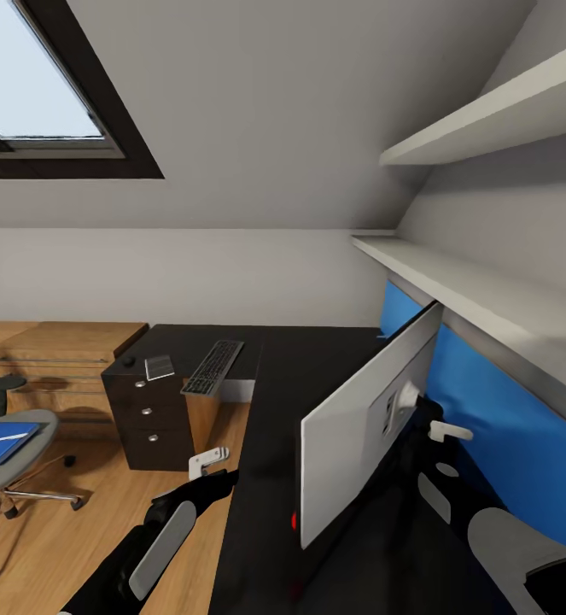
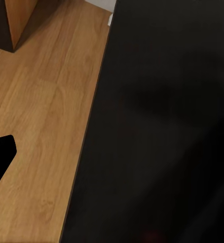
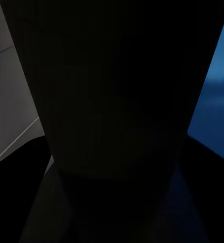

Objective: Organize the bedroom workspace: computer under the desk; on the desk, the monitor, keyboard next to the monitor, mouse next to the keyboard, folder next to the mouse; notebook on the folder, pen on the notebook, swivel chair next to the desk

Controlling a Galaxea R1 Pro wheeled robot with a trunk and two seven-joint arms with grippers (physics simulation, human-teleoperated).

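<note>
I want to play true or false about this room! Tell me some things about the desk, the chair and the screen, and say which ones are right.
1. The keyboard lies on the desk. True.
2. The folder is on the desk. False: it lies on the swivel chair.
3. The monitor shows its white back in the head view. True.
4. The desk's back panel is red. False: it is blue.
5. The notebook sits on the desk beside the keyboard. True.
</note>
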